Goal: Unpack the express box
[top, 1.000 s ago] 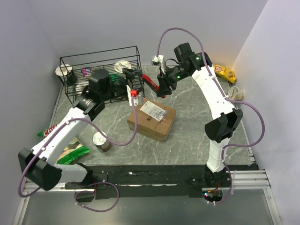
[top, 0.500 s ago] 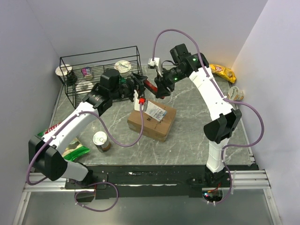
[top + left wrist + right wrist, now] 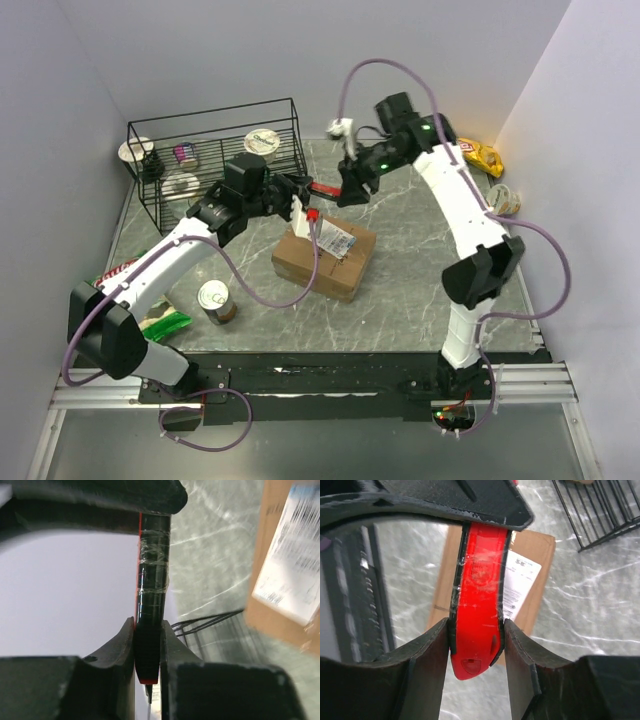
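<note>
Above one express box point(image 3: 345, 268): left hand point(image 3: 147, 641), right hand point(image 3: 476, 630) both clamped on single red cutter point(image 3: 479, 580).

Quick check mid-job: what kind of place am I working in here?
Likely a lab test cell: plain partition walls box in a marble-patterned table, an aluminium rail runs along its near edge, and a wire basket holds small containers.

Label point(image 3: 334, 237) on the express box point(image 3: 320, 265) — print unreadable.

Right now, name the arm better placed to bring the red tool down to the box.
Left, probably: the left gripper pinches the tool by its flat sides, with the box close beside. The right gripper clamps only its narrow edges.
</note>
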